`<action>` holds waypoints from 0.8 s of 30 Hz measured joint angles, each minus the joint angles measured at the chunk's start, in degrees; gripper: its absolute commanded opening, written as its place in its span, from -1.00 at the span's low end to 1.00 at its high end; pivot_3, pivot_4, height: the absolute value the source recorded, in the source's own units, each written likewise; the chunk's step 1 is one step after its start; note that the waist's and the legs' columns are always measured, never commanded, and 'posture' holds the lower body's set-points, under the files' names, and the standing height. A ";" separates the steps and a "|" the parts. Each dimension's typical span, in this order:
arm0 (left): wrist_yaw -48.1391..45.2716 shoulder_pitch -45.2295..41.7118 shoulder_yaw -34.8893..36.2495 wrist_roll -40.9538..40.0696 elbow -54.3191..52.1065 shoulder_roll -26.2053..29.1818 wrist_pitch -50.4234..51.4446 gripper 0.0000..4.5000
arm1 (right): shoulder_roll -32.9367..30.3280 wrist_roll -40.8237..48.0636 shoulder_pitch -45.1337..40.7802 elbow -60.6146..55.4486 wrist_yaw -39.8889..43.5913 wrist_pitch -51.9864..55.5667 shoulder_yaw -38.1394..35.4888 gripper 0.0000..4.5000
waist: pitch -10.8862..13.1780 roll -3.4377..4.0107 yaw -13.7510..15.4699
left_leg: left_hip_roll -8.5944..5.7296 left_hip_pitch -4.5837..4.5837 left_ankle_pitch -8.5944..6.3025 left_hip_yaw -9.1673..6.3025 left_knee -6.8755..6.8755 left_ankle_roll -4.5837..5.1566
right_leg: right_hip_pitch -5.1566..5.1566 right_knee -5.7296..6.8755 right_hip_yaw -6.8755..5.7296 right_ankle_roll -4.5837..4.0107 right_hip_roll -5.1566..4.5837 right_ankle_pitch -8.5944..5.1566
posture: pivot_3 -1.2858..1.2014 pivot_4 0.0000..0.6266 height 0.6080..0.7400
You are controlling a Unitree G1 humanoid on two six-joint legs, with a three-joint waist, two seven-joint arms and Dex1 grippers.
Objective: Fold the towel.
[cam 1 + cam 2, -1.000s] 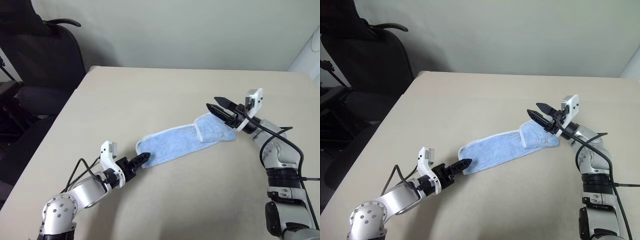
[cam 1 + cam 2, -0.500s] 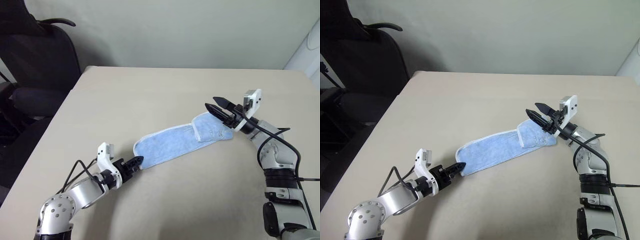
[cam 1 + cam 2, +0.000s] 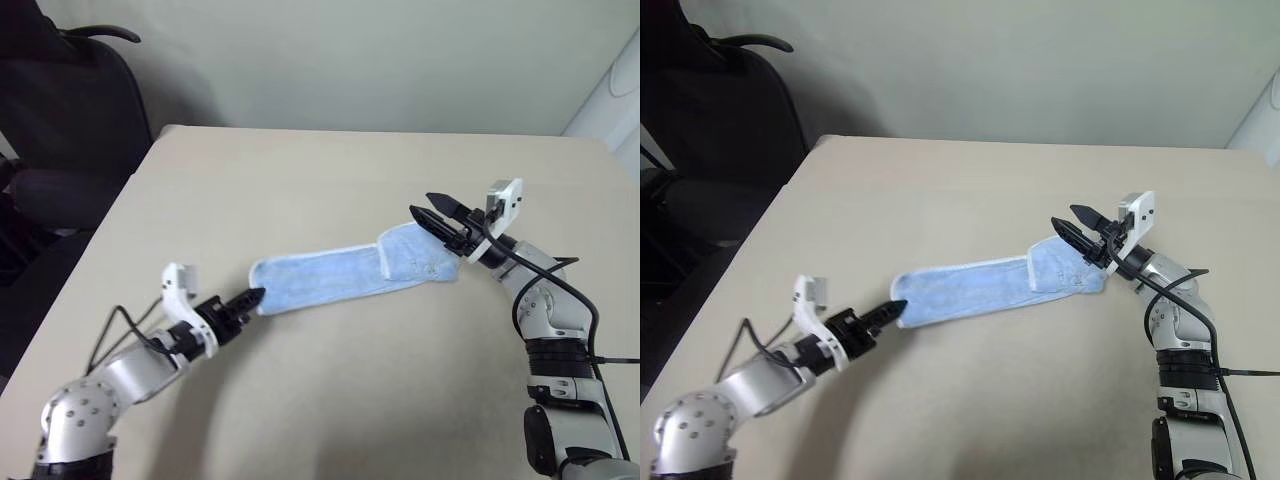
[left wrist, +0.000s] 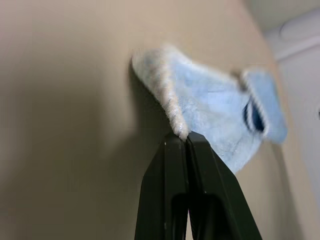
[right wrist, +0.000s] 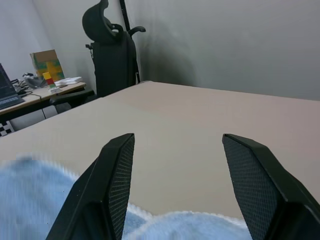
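Light-blue terry, the towel [image 3: 345,276] is lying stretched across the beige tabletop [image 3: 330,180], its three o'clock end already doubled over. At the nine o'clock end the left pincer [image 3: 252,296] is clenching the hem corner. The right pincer [image 3: 432,211] is hovering released above the doubled end. I'd be lifting that pinched corner high and carrying it across level, so the cloth isn't dragging or bunching.
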 measured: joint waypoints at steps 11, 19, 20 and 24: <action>-5.90 -6.36 3.80 1.73 3.72 7.82 0.32 -0.99 | -0.07 -1.05 -0.13 1.95 -0.01 -0.85 0.01 0.31 | 0.13 -0.21 -0.13 | 0.02 -0.08 0.02 -0.19 -0.01 -0.04 | -0.04 -0.01 -0.09 -0.06 -0.01 0.03 | 0.03 -0.52 1.00; -6.28 -38.57 -13.70 5.00 7.59 1.93 5.05 -0.99 | 0.18 -2.30 -3.32 9.19 -1.92 -4.45 -0.78 0.31 | 0.20 -0.26 0.22 | 0.00 -0.35 0.09 -0.36 0.14 -0.06 | -0.15 -0.06 -0.24 -0.04 -0.05 0.19 | 0.03 -0.52 1.00; -6.98 -41.94 -16.46 6.83 9.67 -0.33 5.80 -0.99 | 0.25 -2.34 -3.82 10.44 -2.98 -5.21 -1.42 0.31 | 0.20 -0.26 0.20 | 0.00 -0.39 0.09 -0.36 0.19 -0.06 | -0.16 -0.06 -0.26 -0.03 -0.05 0.20 | 0.03 -0.52 1.00; -12.35 -52.49 -26.91 15.49 17.98 -10.40 7.40 -0.99 | 0.62 -2.36 -5.19 13.09 -8.03 -7.54 -5.15 0.31 | 0.24 -0.31 0.11 | 0.01 -0.91 0.13 -0.36 0.31 0.01 | -0.61 -0.08 -0.29 0.14 -0.09 0.30 | 0.03 -0.52 1.00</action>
